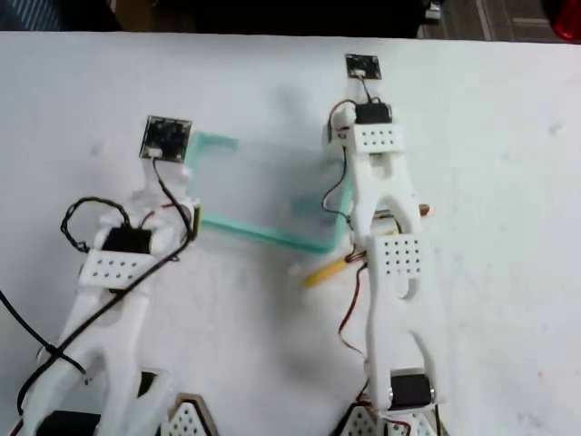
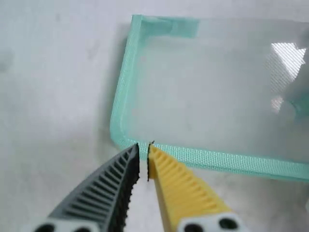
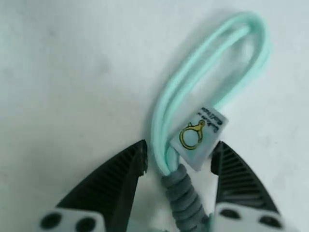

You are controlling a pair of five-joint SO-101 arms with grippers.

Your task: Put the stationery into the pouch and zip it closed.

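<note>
Left gripper [image 2: 143, 151] is clenching the pouch [image 2: 207, 87] rim at its corner, seemingly steadying it on the table [image 1: 508, 182]; right gripper [image 3: 179, 147], released, is straddling the zip cord [image 3: 212, 63]; a pencil [image 1: 325, 271] is lying outside, by the pouch's near edge

A white table [image 1: 508, 182] ends at a dark floor [image 1: 272, 14] beyond its far edge.
</note>
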